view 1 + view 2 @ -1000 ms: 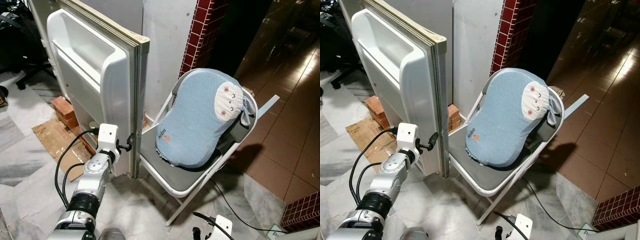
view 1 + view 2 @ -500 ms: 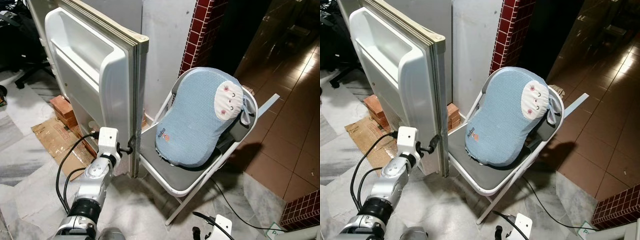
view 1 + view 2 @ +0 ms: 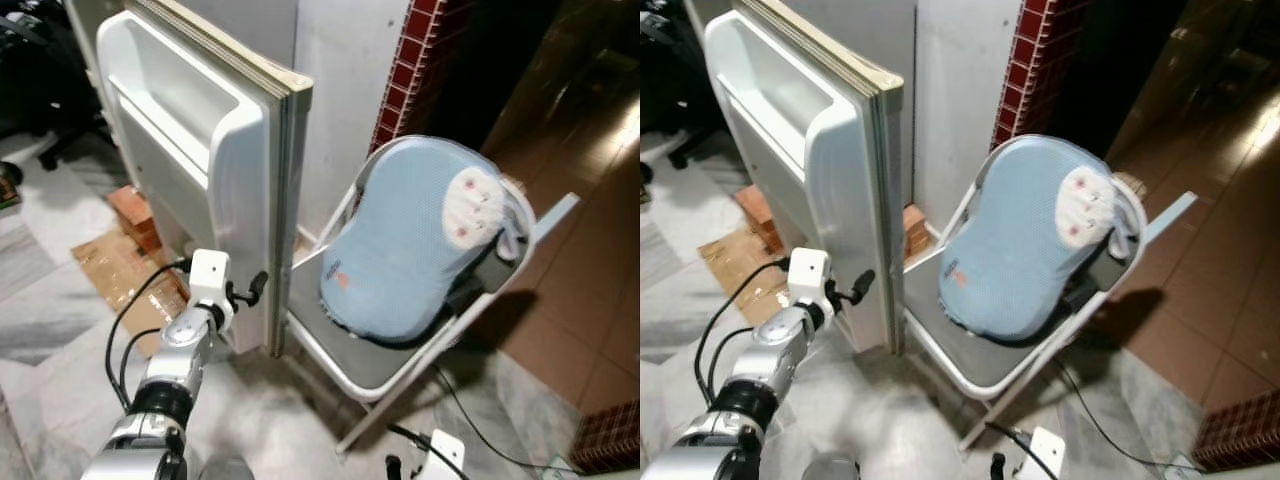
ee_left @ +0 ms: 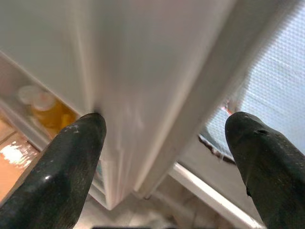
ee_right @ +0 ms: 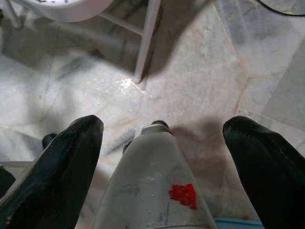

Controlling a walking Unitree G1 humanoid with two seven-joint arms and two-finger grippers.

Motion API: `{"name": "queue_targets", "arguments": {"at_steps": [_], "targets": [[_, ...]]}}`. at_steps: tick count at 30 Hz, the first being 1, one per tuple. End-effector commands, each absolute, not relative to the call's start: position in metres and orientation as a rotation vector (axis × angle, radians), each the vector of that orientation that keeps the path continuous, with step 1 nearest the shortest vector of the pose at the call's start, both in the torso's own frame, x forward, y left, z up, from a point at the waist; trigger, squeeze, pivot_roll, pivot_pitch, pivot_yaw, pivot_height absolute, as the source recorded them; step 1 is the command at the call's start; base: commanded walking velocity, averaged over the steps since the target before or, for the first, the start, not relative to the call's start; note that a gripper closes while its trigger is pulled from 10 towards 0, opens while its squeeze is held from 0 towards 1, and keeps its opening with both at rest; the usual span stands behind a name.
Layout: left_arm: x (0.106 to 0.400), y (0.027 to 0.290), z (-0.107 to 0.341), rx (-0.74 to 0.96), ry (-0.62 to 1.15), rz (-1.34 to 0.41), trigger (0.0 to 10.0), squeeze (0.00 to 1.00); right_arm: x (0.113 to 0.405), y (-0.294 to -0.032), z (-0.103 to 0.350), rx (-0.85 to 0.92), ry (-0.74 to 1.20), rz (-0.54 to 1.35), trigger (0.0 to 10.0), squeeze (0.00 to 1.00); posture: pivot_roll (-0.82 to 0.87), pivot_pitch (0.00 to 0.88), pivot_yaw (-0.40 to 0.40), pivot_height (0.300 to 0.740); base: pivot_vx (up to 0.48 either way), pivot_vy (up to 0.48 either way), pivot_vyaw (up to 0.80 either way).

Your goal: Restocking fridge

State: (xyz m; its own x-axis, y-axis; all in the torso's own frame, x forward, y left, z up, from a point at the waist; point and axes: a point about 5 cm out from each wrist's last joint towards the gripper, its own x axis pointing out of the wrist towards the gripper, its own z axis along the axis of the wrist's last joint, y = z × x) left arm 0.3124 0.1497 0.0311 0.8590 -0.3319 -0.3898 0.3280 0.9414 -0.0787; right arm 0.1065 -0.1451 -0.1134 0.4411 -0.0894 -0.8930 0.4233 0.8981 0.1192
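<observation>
The tall white fridge door with moulded shelf bins on its inner face (image 3: pixel 190 150) is swung open, and its free edge sits just beside a grey folding metal chair (image 3: pixel 370 350) that carries a big light-blue padded cushion (image 3: pixel 410 250). My guess is the door is stiff and fairly heavy but swings easily on its hinges. The plastic liner is smooth and slick, so pinching it flat probably won't hold. Hooking the edge low down, where the gasket runs, looks like the sane grip.

The left gripper (image 3: pixel 255 287) is right at that lower edge, fingers spread wide either side of it, one pad touching the liner in the wrist view. Behind it there's something yellow on a shelf (image 4: pixel 47 112), too blurry to name.

The right gripper (image 5: pixel 162 157) hangs idle over the marble floor (image 5: pixel 200 71), fingers wide apart, holding nothing.
</observation>
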Motion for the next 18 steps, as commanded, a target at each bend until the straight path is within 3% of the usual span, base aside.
{"name": "queue_targets", "arguments": {"at_steps": [1, 7, 10, 12, 14, 18], "targets": [[0.313, 0.135, 0.032, 0.021, 0.428, -0.449, 10.0, 0.0, 0.312, -0.109, 0.056, 0.027, 0.089, 0.347, 10.0, 0.0, 0.01, 0.0, -0.084, 0.74, 0.0, 0.0, 0.0], [0.315, 0.128, 0.035, 0.032, 0.421, -0.517, 10.0, 0.0, 0.312, -0.11, 0.056, 0.027, 0.088, 0.345, 10.0, 0.0, 0.0, 0.0, -0.082, 0.74, 0.0, 0.0, 0.0], [0.313, 0.115, 0.035, 0.127, 0.444, -0.692, 10.0, 0.0, 0.311, -0.11, 0.057, 0.027, 0.084, 0.344, 10.0, 0.0, -0.01, 0.0, -0.079, 0.74, 0.0, 0.0, 0.0], [0.314, 0.113, 0.036, 0.158, 0.438, -0.711, 10.0, 0.0, 0.311, -0.111, 0.057, 0.026, 0.084, 0.345, 10.0, 0.0, -0.01, 0.0, -0.079, 0.74, 0.0, 0.0, 0.0], [0.317, 0.114, 0.039, 0.164, 0.428, -0.693, 10.0, 0.0, 0.311, -0.111, 0.057, 0.025, 0.083, 0.344, 10.0, 0.0, -0.01, 0.0, -0.079, 0.74, 0.0, 0.0, 0.0], [0.347, 0.152, 0.062, 0.166, 0.354, -0.316, 10.0, 0.0, 0.311, -0.114, 0.058, 0.023, 0.08, 0.334, 10.0, 0.0, -0.02, 0.0, -0.078, 0.74, 0.0, 0.0, 0.0]]}}
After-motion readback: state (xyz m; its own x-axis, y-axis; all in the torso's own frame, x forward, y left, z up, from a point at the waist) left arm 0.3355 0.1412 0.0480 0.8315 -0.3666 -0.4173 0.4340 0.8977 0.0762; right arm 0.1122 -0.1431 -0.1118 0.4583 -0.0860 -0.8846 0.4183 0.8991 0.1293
